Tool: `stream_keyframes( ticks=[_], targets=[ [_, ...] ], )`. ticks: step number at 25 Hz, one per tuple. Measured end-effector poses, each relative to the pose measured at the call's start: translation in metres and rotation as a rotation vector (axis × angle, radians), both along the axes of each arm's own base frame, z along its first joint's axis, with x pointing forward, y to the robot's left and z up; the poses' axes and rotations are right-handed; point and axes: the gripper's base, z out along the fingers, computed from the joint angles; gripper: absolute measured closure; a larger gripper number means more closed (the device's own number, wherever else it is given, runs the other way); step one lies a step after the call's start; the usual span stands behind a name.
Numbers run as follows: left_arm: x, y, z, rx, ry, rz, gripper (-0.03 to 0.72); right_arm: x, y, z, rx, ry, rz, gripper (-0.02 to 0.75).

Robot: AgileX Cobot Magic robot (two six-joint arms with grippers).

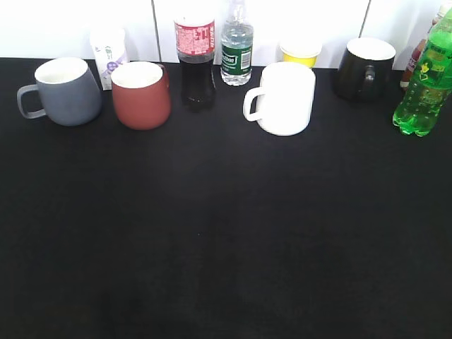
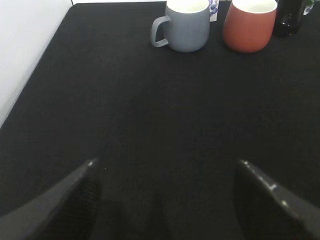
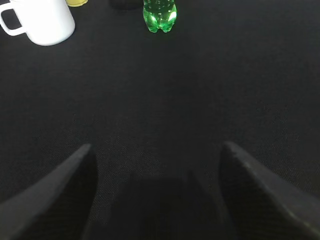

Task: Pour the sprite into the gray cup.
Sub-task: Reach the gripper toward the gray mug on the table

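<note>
The sprite (image 1: 426,81), a bright green bottle with a green-yellow label, stands at the far right of the black table; its base shows at the top of the right wrist view (image 3: 160,15). The gray cup (image 1: 65,92), blue-gray with a white inside, stands at the far left, handle to the left; it also shows in the left wrist view (image 2: 186,26). My left gripper (image 2: 165,170) is open and empty over bare cloth, well short of the cup. My right gripper (image 3: 156,152) is open and empty, well short of the sprite. Neither gripper shows in the exterior view.
Along the back stand a brick-red mug (image 1: 141,94), a cola bottle (image 1: 195,60), a clear water bottle (image 1: 236,44), a white mug (image 1: 282,97), a yellow cup (image 1: 300,51), a black mug (image 1: 365,67) and a white carton (image 1: 108,53). The table's left edge (image 2: 37,75) is near.
</note>
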Motion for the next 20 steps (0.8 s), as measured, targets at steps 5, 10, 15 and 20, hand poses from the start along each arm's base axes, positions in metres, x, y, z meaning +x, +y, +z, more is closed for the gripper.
stream_keyframes(
  ticks=[5, 10, 15, 20],
  targets=[
    [0.000, 0.000, 0.000, 0.000, 0.000, 0.000, 0.099, 0.000, 0.000, 0.000, 0.000, 0.000, 0.000, 0.163],
    [0.003, 0.000, 0.019, -0.008, -0.168, -0.002, 0.159, 0.000, 0.000, 0.000, 0.000, 0.000, 0.000, 0.163],
    [0.084, -0.004, 0.036, -0.006, -0.425, -0.005, 0.156, 0.000, 0.000, 0.000, 0.000, 0.000, 0.000, 0.163],
    [0.176, -0.009, 0.002, -0.001, -0.401, -0.018, 0.156, 0.000, 0.000, 0.000, 0.000, 0.000, 0.000, 0.163]
  ],
)
